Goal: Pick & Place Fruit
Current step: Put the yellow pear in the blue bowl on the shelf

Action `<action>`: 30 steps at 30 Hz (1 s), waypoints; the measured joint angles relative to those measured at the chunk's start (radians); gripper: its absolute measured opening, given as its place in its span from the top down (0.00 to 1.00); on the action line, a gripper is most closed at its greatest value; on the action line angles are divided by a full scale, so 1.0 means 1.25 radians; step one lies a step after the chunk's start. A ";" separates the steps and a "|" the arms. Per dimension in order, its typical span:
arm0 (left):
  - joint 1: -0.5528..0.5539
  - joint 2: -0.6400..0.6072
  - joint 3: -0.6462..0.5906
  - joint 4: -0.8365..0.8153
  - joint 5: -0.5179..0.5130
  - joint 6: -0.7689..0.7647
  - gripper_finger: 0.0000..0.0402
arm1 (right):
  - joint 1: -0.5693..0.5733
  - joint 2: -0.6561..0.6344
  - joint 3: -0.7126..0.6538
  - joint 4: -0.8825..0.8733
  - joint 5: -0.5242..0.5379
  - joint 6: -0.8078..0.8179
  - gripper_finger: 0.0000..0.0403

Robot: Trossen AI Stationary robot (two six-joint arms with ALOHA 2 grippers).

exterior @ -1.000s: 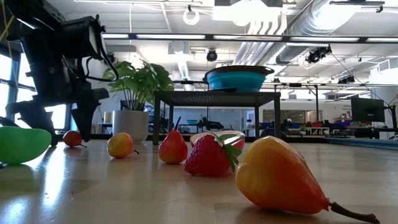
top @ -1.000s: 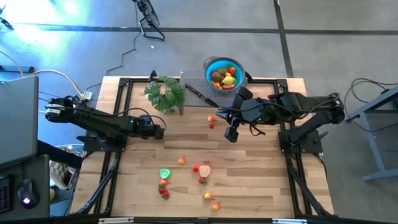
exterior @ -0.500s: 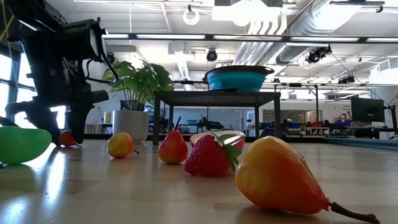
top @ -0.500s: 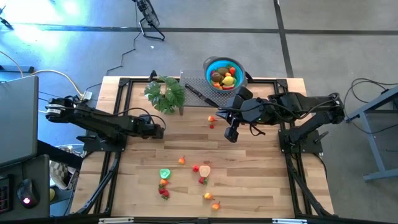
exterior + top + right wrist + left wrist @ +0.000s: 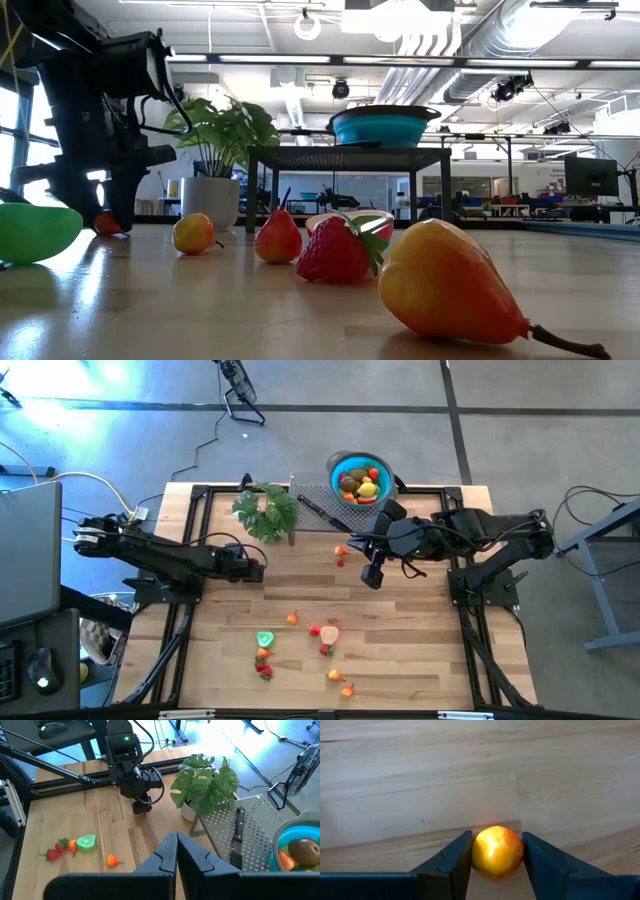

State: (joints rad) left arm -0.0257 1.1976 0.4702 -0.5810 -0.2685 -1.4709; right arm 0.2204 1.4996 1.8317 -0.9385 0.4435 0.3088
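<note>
A small round orange-yellow fruit (image 5: 496,851) sits on the wooden table near its left side, and my left gripper (image 5: 496,840) is shut on it. In the low view, one dark finger half hides the fruit (image 5: 103,223). The high view shows my left gripper (image 5: 258,570) low over the table. My right gripper (image 5: 372,577) hangs shut, high above the table's right middle, with nothing in it. A blue bowl (image 5: 335,463) holding several fruits stands on a perforated metal stand at the far edge. My left gripper pinches the small round fruit by its two opposite sides (image 5: 476,854) between its two fingers. The fingers come steeply from above, slanting down. The fruit sits at table level between them.
A potted leafy plant (image 5: 266,510) and a black-handled knife (image 5: 320,512) are at the far edge. Two small fruits lie beside my right gripper. Several loose fruits lie toward the near edge, among them a green piece (image 5: 265,639) and strawberries (image 5: 264,669).
My left gripper's fingers have closed in from wide apart onto the small round fruit while the arm stayed in place. In the low view one finger now covers part of the fruit.
</note>
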 joint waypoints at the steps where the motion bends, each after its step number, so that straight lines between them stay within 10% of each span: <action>1: 0.000 0.000 0.000 -0.003 0.004 0.002 0.61 | 0.000 0.000 0.000 0.000 0.000 0.000 0.99; 30: -0.001 -0.203 -0.002 0.128 0.130 0.106 0.62 | 0.000 0.000 0.000 0.000 0.000 -0.033 0.99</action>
State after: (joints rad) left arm -0.0265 0.9435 0.4683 -0.4205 -0.1057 -1.3382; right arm 0.2203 1.4998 1.8317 -0.9385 0.4433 0.2675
